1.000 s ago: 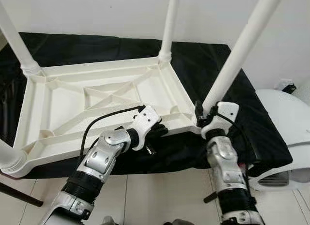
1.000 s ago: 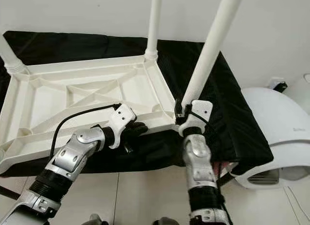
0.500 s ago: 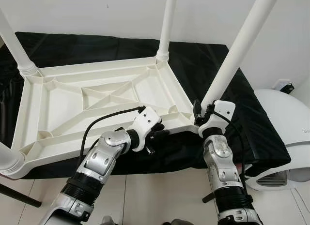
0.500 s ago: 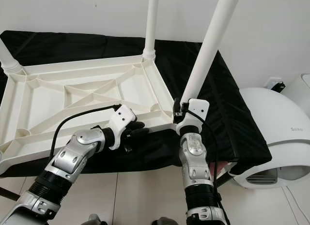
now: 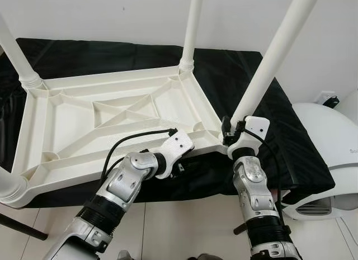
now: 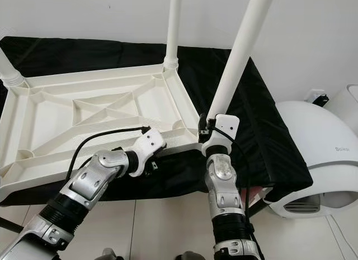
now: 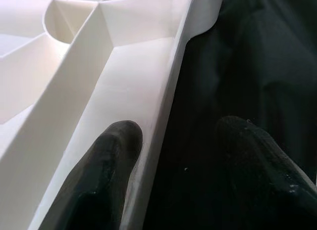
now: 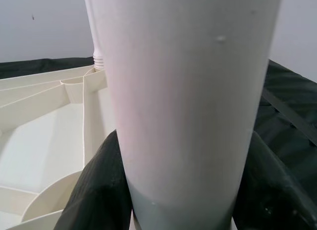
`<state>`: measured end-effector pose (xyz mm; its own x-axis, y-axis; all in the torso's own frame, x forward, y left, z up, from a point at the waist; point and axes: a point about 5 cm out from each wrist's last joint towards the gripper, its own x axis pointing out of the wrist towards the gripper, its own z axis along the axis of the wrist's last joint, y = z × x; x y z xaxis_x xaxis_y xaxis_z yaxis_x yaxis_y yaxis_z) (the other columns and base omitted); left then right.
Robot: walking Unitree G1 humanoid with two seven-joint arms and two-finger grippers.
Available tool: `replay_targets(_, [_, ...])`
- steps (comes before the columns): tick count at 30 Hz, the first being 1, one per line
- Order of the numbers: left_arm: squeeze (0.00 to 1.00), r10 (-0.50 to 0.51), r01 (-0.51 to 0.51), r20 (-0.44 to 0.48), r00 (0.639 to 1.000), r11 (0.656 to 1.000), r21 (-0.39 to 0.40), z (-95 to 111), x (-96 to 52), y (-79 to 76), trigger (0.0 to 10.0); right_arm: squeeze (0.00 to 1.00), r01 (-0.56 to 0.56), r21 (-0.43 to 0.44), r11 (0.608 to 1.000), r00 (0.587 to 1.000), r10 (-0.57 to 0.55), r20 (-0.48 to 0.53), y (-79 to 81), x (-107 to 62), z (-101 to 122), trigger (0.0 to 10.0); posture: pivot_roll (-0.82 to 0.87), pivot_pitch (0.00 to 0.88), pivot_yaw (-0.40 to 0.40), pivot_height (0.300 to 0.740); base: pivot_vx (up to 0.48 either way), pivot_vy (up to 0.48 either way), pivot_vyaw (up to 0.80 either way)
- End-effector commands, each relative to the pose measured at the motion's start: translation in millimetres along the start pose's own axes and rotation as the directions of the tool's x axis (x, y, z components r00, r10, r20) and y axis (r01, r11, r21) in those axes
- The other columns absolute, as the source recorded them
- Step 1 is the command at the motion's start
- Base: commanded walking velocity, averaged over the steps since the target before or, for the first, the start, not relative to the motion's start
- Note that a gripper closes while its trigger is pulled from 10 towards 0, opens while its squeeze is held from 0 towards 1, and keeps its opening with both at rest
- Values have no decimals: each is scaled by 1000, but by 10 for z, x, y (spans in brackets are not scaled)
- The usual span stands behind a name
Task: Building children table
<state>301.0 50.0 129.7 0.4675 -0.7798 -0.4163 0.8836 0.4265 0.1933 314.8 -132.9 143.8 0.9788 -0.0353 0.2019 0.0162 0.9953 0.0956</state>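
Note:
A white plastic children's table (image 5: 34,131) lies upside down on a black cloth (image 5: 246,81), its legs pointing up. My right gripper (image 5: 232,136) is shut around the base of the near right leg (image 5: 268,64); in the right wrist view both black fingers (image 8: 99,190) hug that leg (image 8: 183,91). My left gripper (image 7: 178,131) is open at the table's near rim (image 5: 193,150), just left of that corner. One finger (image 7: 111,161) rests inside the rim and the other (image 7: 252,156) lies outside over the cloth.
Three more legs stand up: far right (image 5: 191,31), far left (image 5: 17,53) and near left (image 5: 8,184). A white rounded appliance (image 5: 330,154) sits on the floor at the right. A dark rod (image 5: 22,226) slants across the tiled floor at the lower left.
My left gripper has come down, from beside the rim's edge to straddling it. The right gripper keeps its hold on the leg. The camera has shifted slightly.

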Motion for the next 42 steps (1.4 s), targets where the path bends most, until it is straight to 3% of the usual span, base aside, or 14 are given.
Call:
replay_targets(1, [0,-7,6,-54,999,1000,-16,-90,20,-17,10000,0,-9,19,1000,1000,10,-23,47,-35,-45,10000,-39,58,-54,740,0,0,0])
replay_targets(2, [0,-10,9,-58,998,1000,-24,-91,17,-11,8784,0,-9,17,1000,1000,9,-24,45,-37,-45,10000,-40,59,-52,740,0,0,0])
replay_targets(3, [0,-11,9,-62,998,1000,-25,-94,14,-4,5725,0,-6,16,1000,1000,6,-23,40,-38,-43,10000,-40,59,-51,740,0,0,0])
replay_targets(4, [0,-6,4,-57,998,999,-32,-92,10,9,0,0,-5,15,1000,1000,5,-23,35,-40,-42,10000,-42,60,-49,740,0,0,0])
replay_targets(19, [0,-2,0,-48,999,999,-43,-71,-16,38,0,0,-41,11,999,999,41,-9,-47,-64,-20,10000,-41,69,-56,740,0,0,0])
replay_targets(20, [0,-1,-1,-48,999,999,-46,-78,-17,35,0,1000,-67,26,997,998,67,-6,-53,-71,-15,10000,-42,70,-57,740,0,0,0])
replay_targets(25, [0,-1,-1,-49,999,999,-50,-88,-20,29,0,1000,-94,25,995,996,94,4,-96,-79,9,10000,-40,72,-58,740,0,0,0])
replay_targets(30, [0,1,-4,-50,999,999,-54,-93,-31,31,0,1000,-179,-5,984,984,179,17,-269,-56,100,10000,-41,76,-58,740,0,0,0])
replay_targets(34, [0,4,-7,-51,999,998,-56,-103,-37,40,0,1000,-313,-10,950,950,313,9,-368,-47,171,10000,-46,77,-56,740,0,0,0])
replay_targets(35, [0,0,-3,-52,999,998,-56,-105,-39,36,0,188,-389,-9,921,921,389,1,-411,-46,207,10000,-47,78,-55,740,0,0,0])
replay_targets(36, [0,-1,-2,-53,999,998,-55,-106,-37,34,0,0,-423,-13,906,906,423,-6,-425,-49,218,10000,-47,78,-55,740,0,0,0])
replay_targets(39, [0,-2,-1,-53,999,998,-56,-107,-38,33,0,0,-451,-14,893,893,451,-10,-437,-51,228,10000,-51,78,-53,740,0,0,0])
replay_targets(41, [0,-4,1,-60,998,999,-55,-111,-34,35,510,0,-546,-16,838,838,545,-39,-475,-50,242,10000,-56,78,-49,740,0,0,0])
replay_targets(42, [0,-4,1,-60,998,999,-55,-111,-34,35,510,0,-546,-16,838,838,545,-39,-475,-50,242,10000,-56,78,-49,740,0,0,0])
